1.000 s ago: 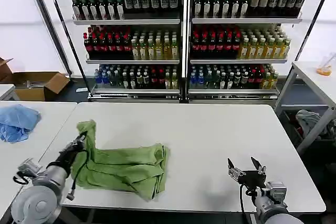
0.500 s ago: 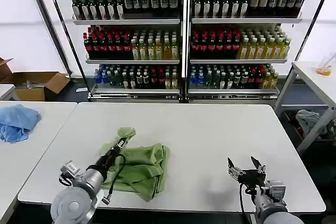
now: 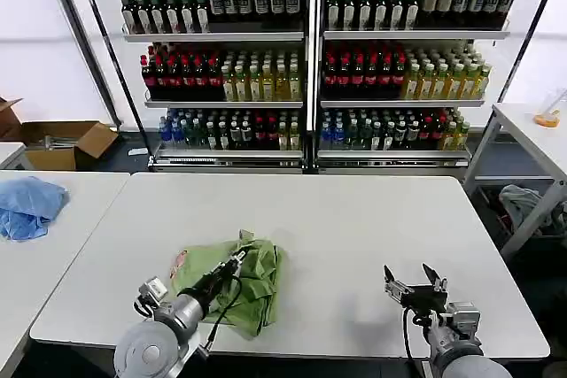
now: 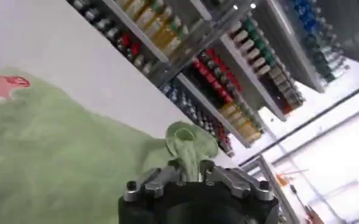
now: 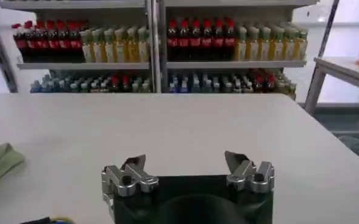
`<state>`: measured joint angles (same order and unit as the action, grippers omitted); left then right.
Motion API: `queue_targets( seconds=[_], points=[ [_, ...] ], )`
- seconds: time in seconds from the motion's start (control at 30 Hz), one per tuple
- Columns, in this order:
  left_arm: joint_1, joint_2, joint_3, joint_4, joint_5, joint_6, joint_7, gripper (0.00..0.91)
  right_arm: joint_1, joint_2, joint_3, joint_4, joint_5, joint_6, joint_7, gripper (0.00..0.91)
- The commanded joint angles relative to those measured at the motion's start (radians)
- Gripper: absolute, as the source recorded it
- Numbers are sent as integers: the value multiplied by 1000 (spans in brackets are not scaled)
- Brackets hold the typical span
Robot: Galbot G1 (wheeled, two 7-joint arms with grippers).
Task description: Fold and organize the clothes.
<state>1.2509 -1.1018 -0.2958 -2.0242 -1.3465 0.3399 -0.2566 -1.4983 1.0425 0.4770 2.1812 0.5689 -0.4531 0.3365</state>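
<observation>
The light green polo shirt [image 3: 229,279] lies bunched and partly folded on the white table [image 3: 354,227], near its front left. A bit of its red-and-white print [image 3: 180,259] shows at the left edge. My left gripper [image 3: 240,257] is over the shirt's upper right part, shut on a pinch of green fabric that it holds up above the pile. In the left wrist view the cloth [image 4: 190,146] sticks up between the closed fingers, with the print [image 4: 2,85] on the shirt beyond. My right gripper [image 3: 413,287] stays open above bare table near the front right [image 5: 186,169].
A light blue garment [image 3: 28,204] lies on the neighbouring table at the left. Shelves of bottles [image 3: 310,59] stand behind the table. A cardboard box [image 3: 62,142] sits on the floor at the back left, and another table [image 3: 532,130] stands at the right.
My left gripper has carried the shirt's left part rightward across the pile, folding it over. The shirt now covers a narrower area. The right arm has not moved.
</observation>
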Motion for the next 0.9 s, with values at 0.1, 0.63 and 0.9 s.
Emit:
queue_targets(
  seconds=[0.1,0.63,0.9],
  points=[
    [32,34,-81,-91,38,18,22,907,8,6,-11,-12,-4,5,-3,907],
    [143,83,-267,129,416,-44,-4,907,24,9,-32,-33,-13,19,-12,907],
    [109,40,-210,191,423,-31,26,907,12,8,-24,-32,-20,24,-16,907]
  ],
)
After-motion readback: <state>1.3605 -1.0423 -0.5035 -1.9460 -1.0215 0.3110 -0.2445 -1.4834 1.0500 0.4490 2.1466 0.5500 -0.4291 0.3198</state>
